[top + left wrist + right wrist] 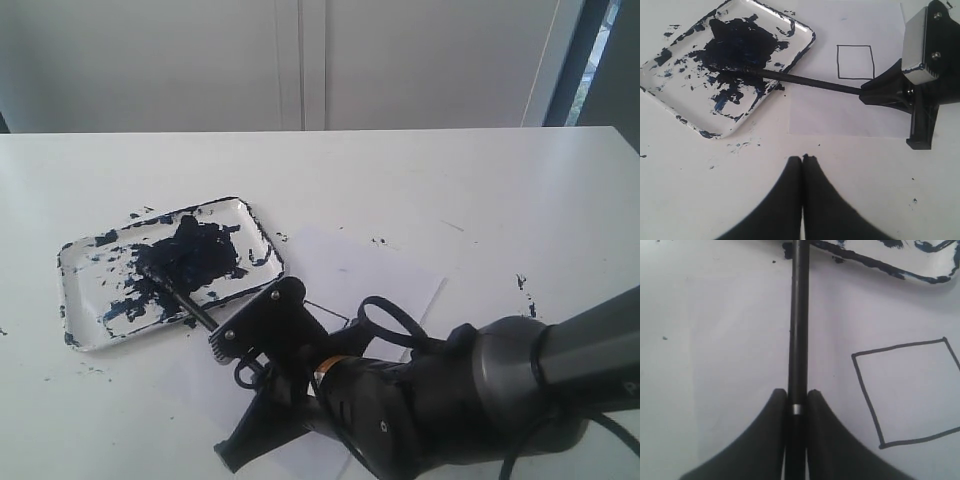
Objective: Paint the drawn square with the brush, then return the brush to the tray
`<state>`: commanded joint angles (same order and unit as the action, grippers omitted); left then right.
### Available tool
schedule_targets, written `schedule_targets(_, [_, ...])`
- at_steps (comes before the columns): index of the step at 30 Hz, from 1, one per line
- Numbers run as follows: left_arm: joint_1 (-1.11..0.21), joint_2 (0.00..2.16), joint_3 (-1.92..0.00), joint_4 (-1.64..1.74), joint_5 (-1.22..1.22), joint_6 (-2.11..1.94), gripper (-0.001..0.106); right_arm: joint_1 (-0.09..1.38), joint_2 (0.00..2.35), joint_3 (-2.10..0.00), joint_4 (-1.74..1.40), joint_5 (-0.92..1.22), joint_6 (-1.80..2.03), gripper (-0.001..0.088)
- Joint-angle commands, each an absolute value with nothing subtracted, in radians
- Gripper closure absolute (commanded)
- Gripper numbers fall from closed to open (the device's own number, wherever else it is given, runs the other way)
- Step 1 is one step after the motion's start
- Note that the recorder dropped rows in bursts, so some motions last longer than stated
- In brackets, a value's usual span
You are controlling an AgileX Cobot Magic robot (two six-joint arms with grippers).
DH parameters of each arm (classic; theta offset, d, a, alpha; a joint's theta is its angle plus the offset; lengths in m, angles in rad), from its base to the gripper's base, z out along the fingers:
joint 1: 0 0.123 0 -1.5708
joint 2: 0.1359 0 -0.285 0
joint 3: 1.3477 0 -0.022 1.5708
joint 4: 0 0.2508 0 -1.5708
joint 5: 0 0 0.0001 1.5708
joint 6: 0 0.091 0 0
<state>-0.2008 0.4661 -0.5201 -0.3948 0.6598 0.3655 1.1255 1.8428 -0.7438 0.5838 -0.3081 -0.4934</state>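
Observation:
The white tray is smeared with dark blue paint. The black brush lies with its tip in the paint and its handle crossing the tray's rim onto the paper. My right gripper is shut on the brush handle near its silver band. In the exterior view it sits just off the tray's near corner. The drawn square is an unfilled black outline beside the handle, also seen at the wrist. My left gripper is shut on nothing above bare table.
A white paper sheet carrying the square lies next to the tray. Paint specks dot the white table. The right arm's dark body and cables cover the near part of the sheet. A white wall stands behind the table.

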Motion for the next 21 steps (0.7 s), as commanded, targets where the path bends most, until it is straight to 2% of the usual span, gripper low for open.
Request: schedule_targets(21, [-0.201,0.466,-0.52,-0.395,0.662,0.366,0.105,1.125,1.675,-0.746,0.697,-0.305,-0.489,0.0868])
